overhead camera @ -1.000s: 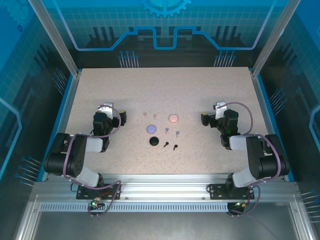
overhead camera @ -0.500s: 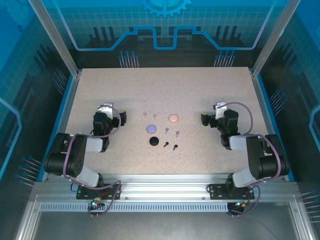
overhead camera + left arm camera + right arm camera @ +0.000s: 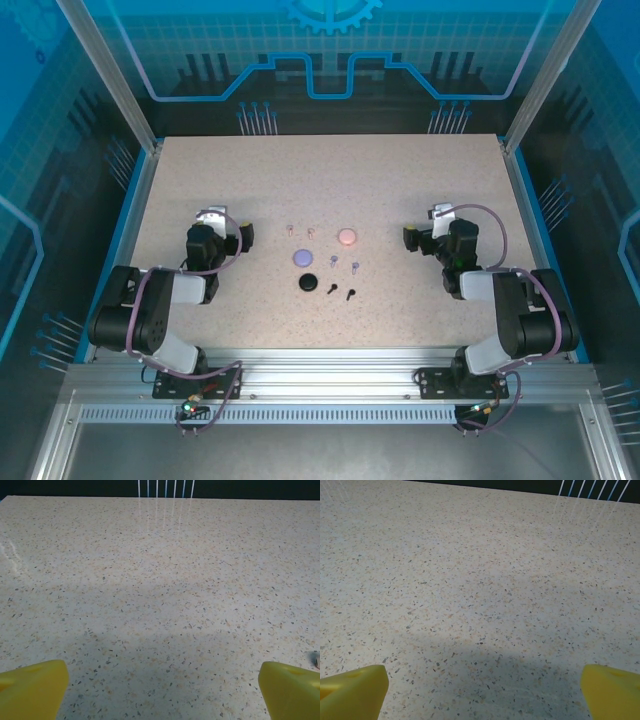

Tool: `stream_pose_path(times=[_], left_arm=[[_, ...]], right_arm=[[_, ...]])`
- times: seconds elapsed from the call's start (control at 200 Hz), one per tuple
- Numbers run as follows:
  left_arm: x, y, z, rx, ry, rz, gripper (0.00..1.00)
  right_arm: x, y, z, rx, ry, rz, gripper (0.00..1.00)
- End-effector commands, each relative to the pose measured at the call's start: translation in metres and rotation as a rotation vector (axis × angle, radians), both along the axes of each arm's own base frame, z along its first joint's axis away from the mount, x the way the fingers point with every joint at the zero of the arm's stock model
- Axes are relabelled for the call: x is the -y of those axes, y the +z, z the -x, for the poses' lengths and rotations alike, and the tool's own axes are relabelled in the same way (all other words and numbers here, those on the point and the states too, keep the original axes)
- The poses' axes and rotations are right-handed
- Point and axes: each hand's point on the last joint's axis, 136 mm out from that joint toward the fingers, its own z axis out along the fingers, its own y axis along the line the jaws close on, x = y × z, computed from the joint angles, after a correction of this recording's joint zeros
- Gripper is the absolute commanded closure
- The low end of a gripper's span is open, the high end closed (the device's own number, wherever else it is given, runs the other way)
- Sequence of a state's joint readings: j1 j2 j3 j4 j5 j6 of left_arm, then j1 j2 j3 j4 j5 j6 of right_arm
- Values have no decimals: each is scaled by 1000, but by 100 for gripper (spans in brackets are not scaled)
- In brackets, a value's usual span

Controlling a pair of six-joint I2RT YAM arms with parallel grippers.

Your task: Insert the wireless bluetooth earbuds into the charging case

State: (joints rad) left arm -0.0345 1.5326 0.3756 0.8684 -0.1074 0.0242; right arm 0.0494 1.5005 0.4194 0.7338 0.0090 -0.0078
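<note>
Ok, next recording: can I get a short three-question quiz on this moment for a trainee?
1. True or false: the black round case lies nearer the arm bases than the pink round case.
2. Choose one: the left tool and the right tool are A) shut and empty, B) open and empty, C) gripping something.
3. Short answer: how many earbuds lie loose on the table?

Key: 1 true; 2 B; 3 six, in pink, purple and black pairs.
</note>
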Motion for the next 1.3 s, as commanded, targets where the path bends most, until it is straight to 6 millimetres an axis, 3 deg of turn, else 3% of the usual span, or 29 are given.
stream_pose_path(times=[0.0, 0.13, 0.37, 0.565, 0.725, 0.855, 0.99, 1.156, 1.296], left_arm=[[-2, 6, -7, 15, -3, 22, 1], [-11, 14, -3, 47, 49, 15, 1], [-16, 43, 4, 28, 87, 5, 1], [-9, 94, 6, 82, 82, 28, 1], [0, 127, 11, 47, 110, 137, 1], [8, 135, 21, -48, 154, 241, 1], [24, 139, 37, -104, 137, 284, 1], [37, 139, 53, -147, 126, 340, 1], [45, 136, 63, -208, 122, 407, 1]], right_arm=[[3, 7, -6, 20, -1, -15, 0], [5, 9, -7, 18, -25, -1, 0], [3, 37, -13, -69, -57, 43, 0], [-3, 74, -4, -140, -87, -69, 0], [7, 107, 10, -203, -245, -313, 0], [-17, 121, 17, -266, -144, -351, 0], [-47, 128, 41, -301, -77, -272, 0], [-89, 121, 78, -383, 2, -229, 0], [-127, 104, 107, -475, 66, -206, 0]])
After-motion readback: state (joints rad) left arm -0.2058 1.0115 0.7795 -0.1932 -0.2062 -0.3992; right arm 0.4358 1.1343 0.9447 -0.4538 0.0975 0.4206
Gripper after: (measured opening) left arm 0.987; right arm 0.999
